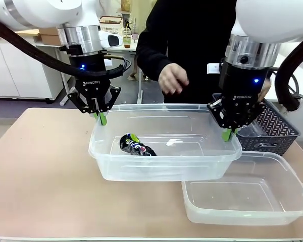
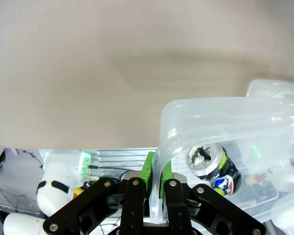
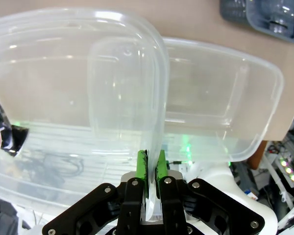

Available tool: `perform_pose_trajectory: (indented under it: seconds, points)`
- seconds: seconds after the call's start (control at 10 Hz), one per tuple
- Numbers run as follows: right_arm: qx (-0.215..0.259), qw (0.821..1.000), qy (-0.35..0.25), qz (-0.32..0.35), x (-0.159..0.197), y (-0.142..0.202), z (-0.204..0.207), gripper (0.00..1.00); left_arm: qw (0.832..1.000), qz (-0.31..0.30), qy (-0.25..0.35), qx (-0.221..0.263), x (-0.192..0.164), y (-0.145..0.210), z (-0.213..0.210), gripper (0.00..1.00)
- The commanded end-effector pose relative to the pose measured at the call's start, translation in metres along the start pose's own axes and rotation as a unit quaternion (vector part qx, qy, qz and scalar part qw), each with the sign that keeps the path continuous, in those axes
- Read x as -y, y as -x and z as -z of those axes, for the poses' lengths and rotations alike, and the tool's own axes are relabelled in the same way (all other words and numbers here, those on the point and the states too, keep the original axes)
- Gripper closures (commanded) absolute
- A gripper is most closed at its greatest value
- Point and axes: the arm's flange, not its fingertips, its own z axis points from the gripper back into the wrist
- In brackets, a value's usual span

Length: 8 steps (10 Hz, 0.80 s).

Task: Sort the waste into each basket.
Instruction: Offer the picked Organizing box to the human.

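two clear tubs (image 1: 164, 151) (image 1: 247, 201), one crushed can (image 1: 135, 145), one dark basket (image 1: 272, 132)

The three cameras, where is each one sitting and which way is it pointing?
Front view: between the arms, facing the person's hand; both arms show.
Left wrist view: on the left arm, looking along the left gripper, pinching the upper tub.
Right wrist view: on the right arm, along the right gripper, pinching the same tub.
Front and left wrist views both show the crushed can.

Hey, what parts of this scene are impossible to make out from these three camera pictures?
- Crushed can: its print is too small in the front view; in the left wrist view the tub wall blurs it.
- Dark lattice basket: its contents are screened by the right gripper in front and cut off in the right wrist view.
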Motion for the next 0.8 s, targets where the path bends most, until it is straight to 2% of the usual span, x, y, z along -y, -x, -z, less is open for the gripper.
perform_pose_trajectory:
  seconds: [0.0, 0.7]
  points:
    - [0.0, 1.0, -0.001, 0.003, -0.0062, 0.0032, -0.0056, 0.91, 1.0, 0.002, -0.001, 0.004, 0.0017, 0.0004, -0.0025, 0.93]
    - [0.0, 1.0, -0.001, 0.003, -0.0062, 0.0032, -0.0056, 0.91, 1.0, 0.002, -0.001, 0.004, 0.0017, 0.0004, -0.0025, 0.93]
